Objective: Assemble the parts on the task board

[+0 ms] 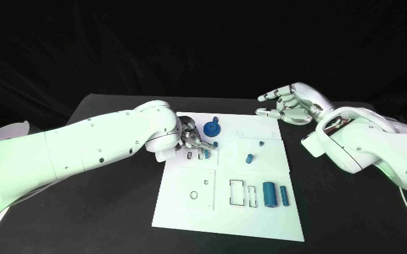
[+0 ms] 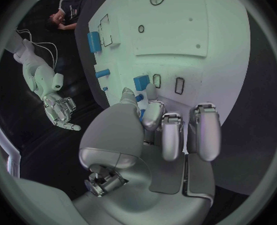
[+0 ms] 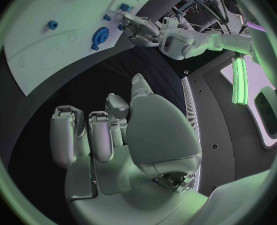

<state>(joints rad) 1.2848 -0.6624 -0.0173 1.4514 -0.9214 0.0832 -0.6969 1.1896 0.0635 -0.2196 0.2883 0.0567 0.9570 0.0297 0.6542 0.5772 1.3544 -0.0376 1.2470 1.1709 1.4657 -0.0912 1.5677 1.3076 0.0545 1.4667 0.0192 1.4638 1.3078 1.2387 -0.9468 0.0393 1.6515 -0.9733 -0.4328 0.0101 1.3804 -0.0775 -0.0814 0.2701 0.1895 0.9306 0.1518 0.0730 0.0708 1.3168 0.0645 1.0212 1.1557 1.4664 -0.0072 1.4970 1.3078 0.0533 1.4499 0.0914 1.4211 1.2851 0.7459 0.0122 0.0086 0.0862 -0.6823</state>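
- Your left hand [image 1: 192,143] is low over the board [image 1: 254,219], near its far left corner, with the fingers [image 2: 170,135] bunched over a small blue block [image 1: 207,154]. In the left wrist view the fingertips sit right at that block [image 2: 141,82], beside two outlined slots, but you cannot tell whether they grip it or only touch it.
- Your right hand [image 1: 291,104] hovers above the table just beyond the board's far right corner, fingers [image 3: 101,135] apart and lightly curled, holding nothing.
- The board lies in the middle of the black table [image 1: 110,104], reaching towards the near edge.
- A round blue gear-like piece [image 1: 212,128] sits near the board's far edge, just beside your left hand.
- A short blue peg [image 1: 249,159] lies around the board's centre, with a tiny blue stud [image 1: 261,143] a little farther back.
- Two upright-lying blue bars, one wide [image 1: 270,195] and one slim [image 1: 284,196], rest side by side near the board's right edge, next to two rectangular outlines [image 1: 236,193].
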